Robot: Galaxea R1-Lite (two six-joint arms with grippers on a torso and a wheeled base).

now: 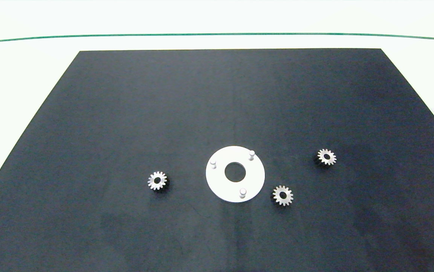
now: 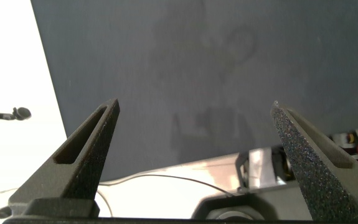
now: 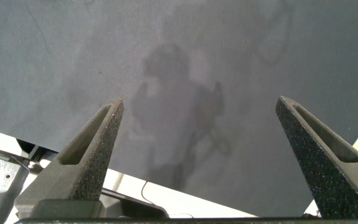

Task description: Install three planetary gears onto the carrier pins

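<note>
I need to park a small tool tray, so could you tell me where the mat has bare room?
The far half of the black mat, beyond the white carrier disc, is bare. So is the near strip. It is crowded mid-mat: one planetary gear left of the disc, two right of it.
</note>
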